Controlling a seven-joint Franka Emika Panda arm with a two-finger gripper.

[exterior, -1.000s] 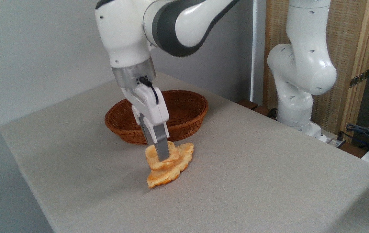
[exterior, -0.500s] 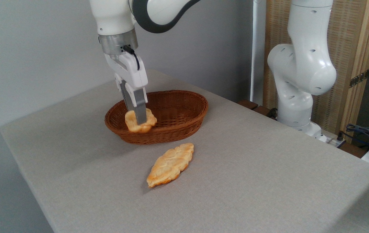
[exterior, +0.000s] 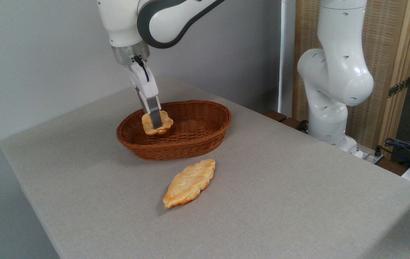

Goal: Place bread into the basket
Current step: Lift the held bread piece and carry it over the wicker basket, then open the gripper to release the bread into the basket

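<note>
The carrying step was judged to be nearly finished: the bun [exterior: 156, 124] was being let go by the pincer [exterior: 155, 124], with one grey finger [exterior: 154, 114] seen across its front, and it was over the left half of the wicker basket [exterior: 205, 138], inside the rim line and just above the woven floor (whether it touched the weave could not be told). What the next move was thought to call for was a further parting of the fingers and a straight lift clear of the near wall, so that the flared side was not caught and the bun was not dragged out. The leaf-shaped pastry [exterior: 189, 183] was left flat on the counter [exterior: 298, 187], in front of the basket and apart from it. Compared with half a second earlier, the bun had been carried from above the near-left rim further in over the basket, and the wrist had been turned so that the pincer was seen more edge-on; basket and pastry were found unmoved.
</note>
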